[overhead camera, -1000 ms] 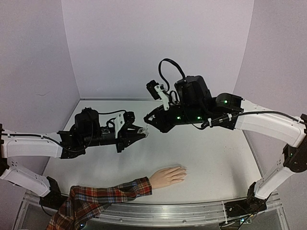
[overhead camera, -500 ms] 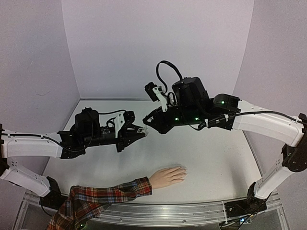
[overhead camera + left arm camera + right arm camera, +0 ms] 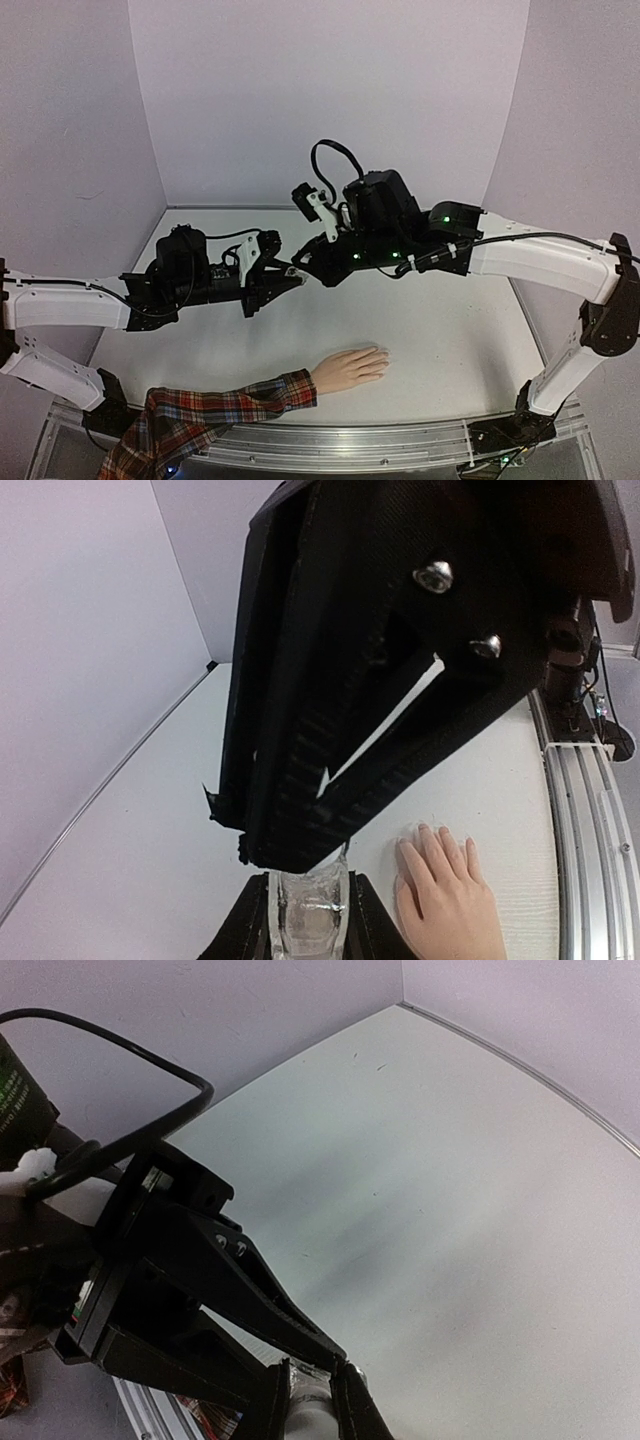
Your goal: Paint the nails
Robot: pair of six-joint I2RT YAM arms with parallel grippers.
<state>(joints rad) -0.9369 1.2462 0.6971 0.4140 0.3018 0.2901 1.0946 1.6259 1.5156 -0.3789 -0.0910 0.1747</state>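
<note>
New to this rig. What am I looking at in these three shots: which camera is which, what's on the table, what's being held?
These are two robot arms bolted at the near edge of a table, each ending in a two-finger gripper. The wide picture comes from a fixed camera above and behind the arms. The other two come from a camera on each wrist, so each shows its own fingers at the bottom and the other arm's gripper looming in front.

On the table lies a pale mannequin hand, palm down, in a red plaid sleeve.

Above the table the two grippers meet tip to tip. The left gripper is shut on a small clear bottle. The right gripper is shut on its white cap.
</note>
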